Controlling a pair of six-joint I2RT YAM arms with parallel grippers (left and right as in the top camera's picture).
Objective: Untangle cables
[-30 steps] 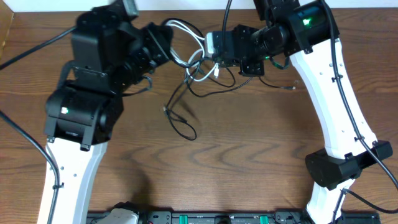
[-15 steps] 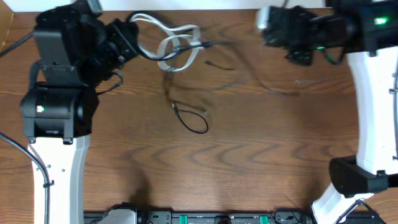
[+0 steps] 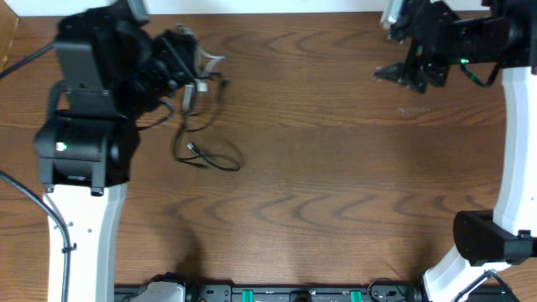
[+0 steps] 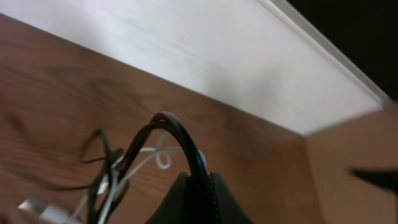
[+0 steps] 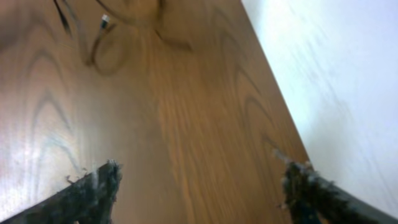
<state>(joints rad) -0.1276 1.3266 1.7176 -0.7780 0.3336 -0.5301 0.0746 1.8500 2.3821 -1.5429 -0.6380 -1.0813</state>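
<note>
The cables are bunched a little left of the table's middle. In the overhead view a white cable and black cables hang from my left gripper, and one black loop with a small plug trails toward the table's middle. In the left wrist view the left gripper is shut on a black cable that arches up out of its fingers, with the white cable beside it. My right gripper is at the far right, open and empty. Its fingers stand wide apart over bare wood, far from the cables.
The table's back edge meets a white wall just behind both grippers. A faint blurred streak lies on the wood below the right gripper; I cannot tell what it is. Black equipment lines the front edge.
The right gripper opened, let go of the cables and swung to the far right. The left arm moved a little left, and the cables now hang just left of the table's middle.
</note>
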